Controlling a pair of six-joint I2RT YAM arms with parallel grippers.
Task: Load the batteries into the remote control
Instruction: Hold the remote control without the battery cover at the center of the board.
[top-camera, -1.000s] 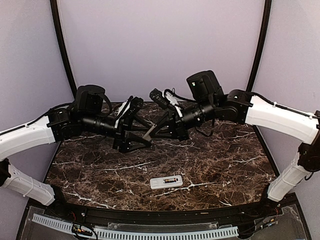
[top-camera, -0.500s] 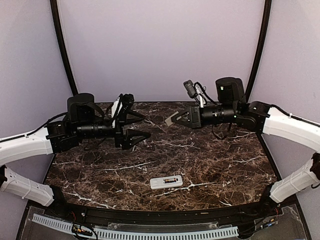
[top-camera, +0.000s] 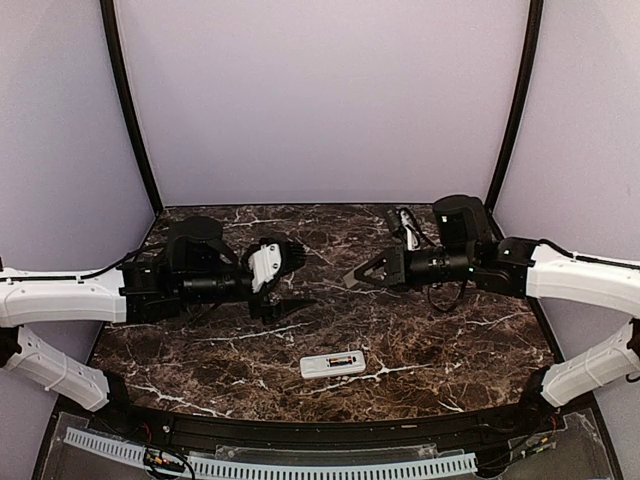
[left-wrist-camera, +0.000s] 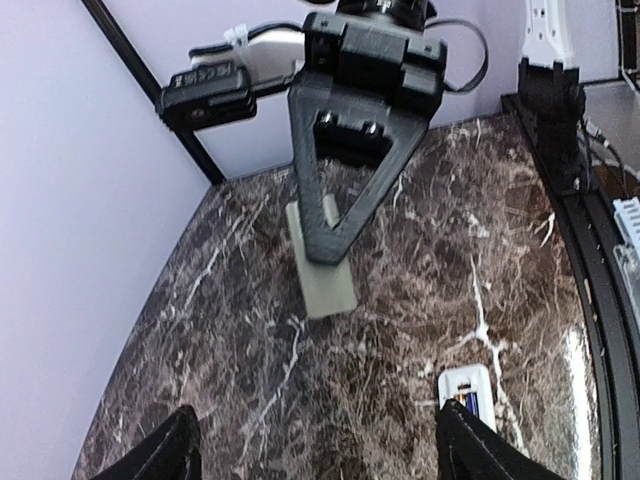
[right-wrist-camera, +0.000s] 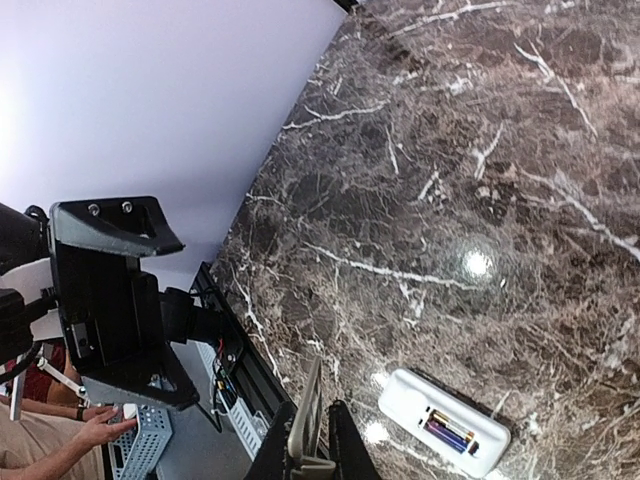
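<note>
Both arms have drawn apart and sunk lower since a second ago, when their tips met in mid-air over the middle of the table; the remote has not shifted. It lies flat near the front edge, back up and well apart from both grippers, with the batteries already seated in its open bay. The right gripper is clenched on the thin grey cover. It pinches one end so that the rest juts past the fingertips, which looks like a hold chosen to leave the free end ready to meet the bay. The left gripper has its fingers spread wide with nothing between them. That fits a handover just finished, the cover passed across to get a better grip on it. Loading itself seems done, and what remains is probably closing the bay. The emptied left gripper hangs well above the table, clear of the remote.
</note>
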